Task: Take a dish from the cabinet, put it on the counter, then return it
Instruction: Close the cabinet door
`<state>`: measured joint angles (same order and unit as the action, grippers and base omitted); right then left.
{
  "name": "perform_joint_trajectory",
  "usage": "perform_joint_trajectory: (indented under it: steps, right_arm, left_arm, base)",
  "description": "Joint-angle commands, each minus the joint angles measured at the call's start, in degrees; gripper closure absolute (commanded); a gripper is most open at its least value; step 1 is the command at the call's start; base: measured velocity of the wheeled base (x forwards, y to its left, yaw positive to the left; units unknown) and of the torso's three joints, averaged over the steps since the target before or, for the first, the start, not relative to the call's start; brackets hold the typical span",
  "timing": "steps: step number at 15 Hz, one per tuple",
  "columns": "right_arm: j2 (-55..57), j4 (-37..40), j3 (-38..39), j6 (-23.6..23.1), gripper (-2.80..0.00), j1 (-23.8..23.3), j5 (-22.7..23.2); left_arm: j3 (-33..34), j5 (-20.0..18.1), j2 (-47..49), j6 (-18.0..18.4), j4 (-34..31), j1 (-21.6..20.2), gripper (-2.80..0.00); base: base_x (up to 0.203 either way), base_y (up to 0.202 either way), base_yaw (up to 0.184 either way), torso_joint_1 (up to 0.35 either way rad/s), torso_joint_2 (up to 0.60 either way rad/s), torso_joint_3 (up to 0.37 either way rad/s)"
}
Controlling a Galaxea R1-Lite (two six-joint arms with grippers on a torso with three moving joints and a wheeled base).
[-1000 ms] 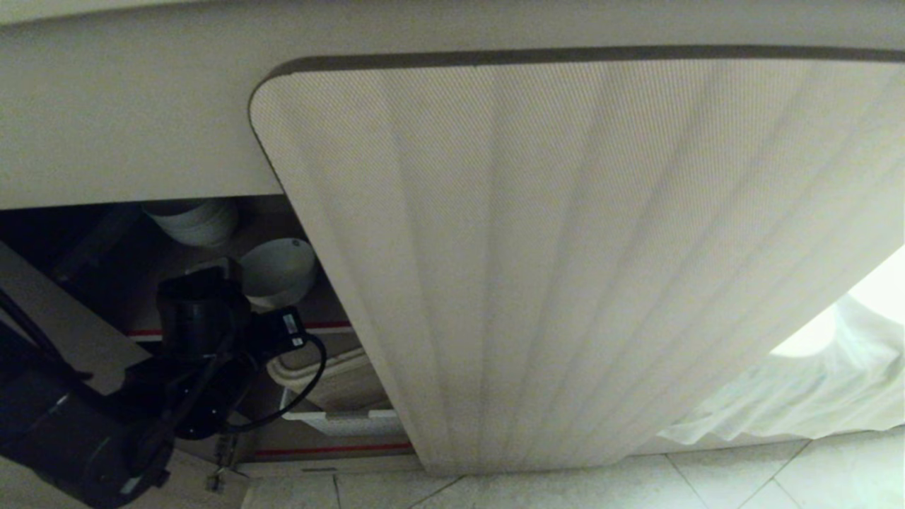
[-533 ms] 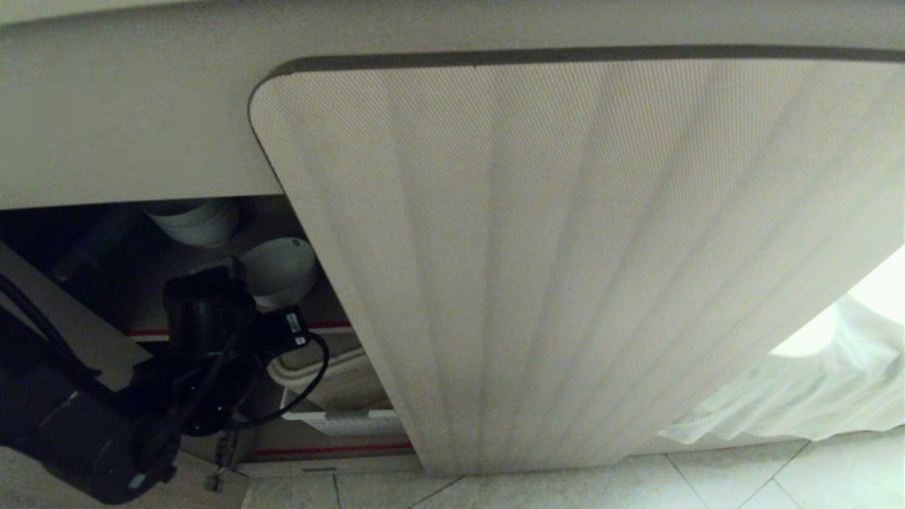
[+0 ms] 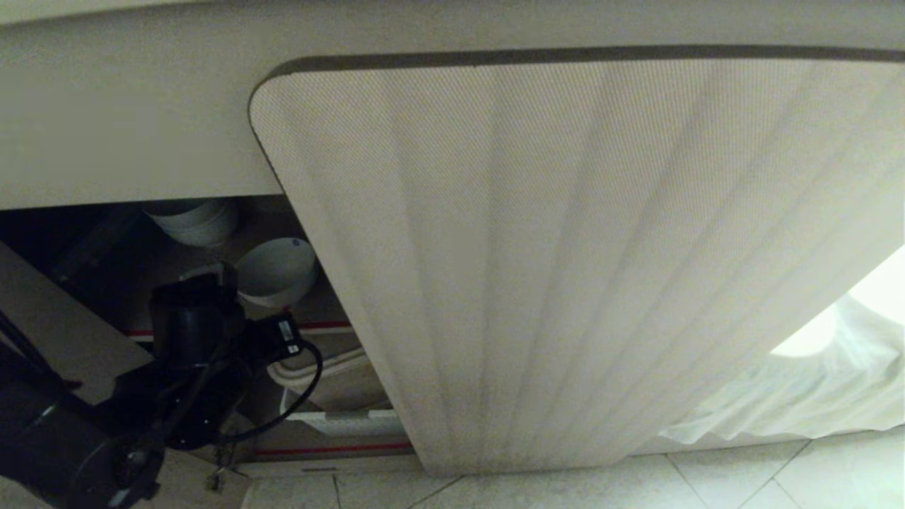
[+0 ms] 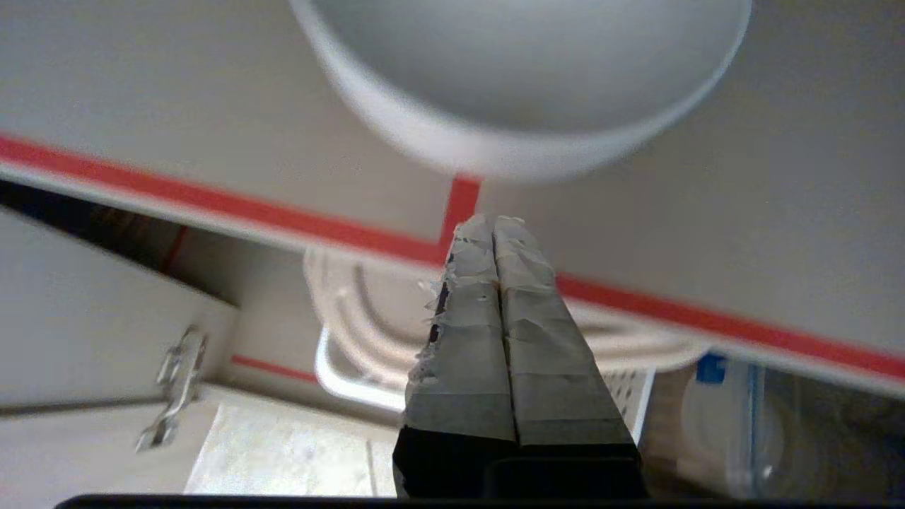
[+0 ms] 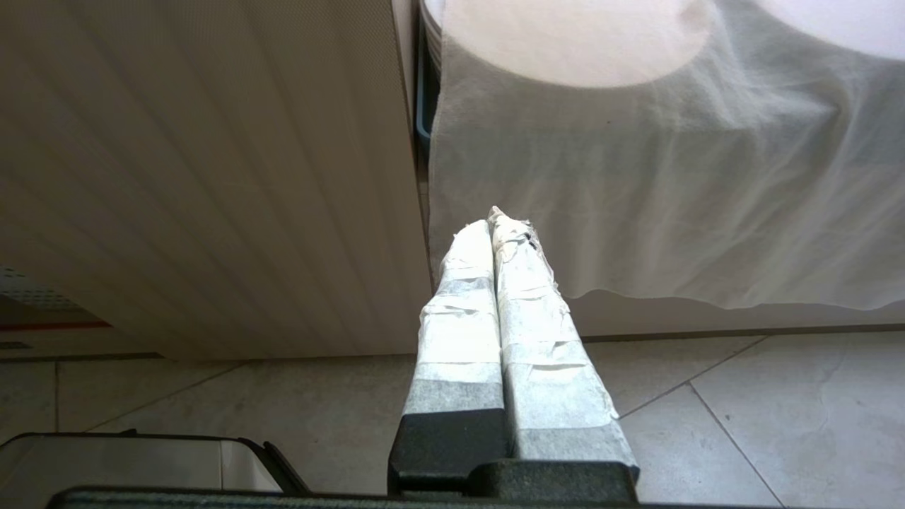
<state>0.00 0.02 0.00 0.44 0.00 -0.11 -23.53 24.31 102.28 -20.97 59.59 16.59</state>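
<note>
**A:** Left gripper is clenched, pads flat together, nothing in it. It's at the open left bay of the cabinet, tips just off the red strip on the shelf front.

**B:** And the dish?

**A:** Going L to R: stack of bowls at the back, then the dish at approx 4 o'clock from it. It's upright on the shelf, apart from the stack. From the wrist it's at 1 o'clock, near but not touching.

**B:** So how to do the pick well?

**A:** Imo open up first, since shut tips would only shove it back. Then come in over the near rim, one pad inside and one outside, and pinch the wall. Glazed ceramic prob slips, so go square on and w/o rush.

**B:** Hazards?

**A:** Stack at 11 o'clock of the dish, so don't swing that way. Basket is at 6 o'clock below the shelf. Ribbed door is close at 3 o'clock. Lift a little, pull straight out, then go up to the bench at 12.

**B:** Other arm?

**A:** Right gripper is parked and clenched on nothing, far right, pointing at the gap between the door & the white cloth.
</note>
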Motion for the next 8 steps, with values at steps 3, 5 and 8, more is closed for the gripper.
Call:
perform_joint_trajectory:
  steps: [3,5,8]
  right_arm:
    - [0.0,-0.02,0.0,-0.01,0.0,0.0,0.02]
    - [0.0,-0.02,0.0,-0.01,0.0,0.08,0.02]
    - [0.0,-0.02,0.0,-0.01,0.0,0.0,0.02]
  left_arm:
    - [5.09,0.13,-4.4,-0.2,0.35,0.32,0.0]
    - [7.55,0.05,-6.47,-0.21,0.35,0.45,0.0]
    - [11.81,-0.02,-9.99,-0.21,0.35,0.84,0.0]
  base:
    - [0.0,0.0,0.0,0.0,0.0,0.0]
    - [0.0,0.0,0.0,0.0,0.0,0.0]
    - [0.0,0.0,0.0,0.0,0.0,0.0]
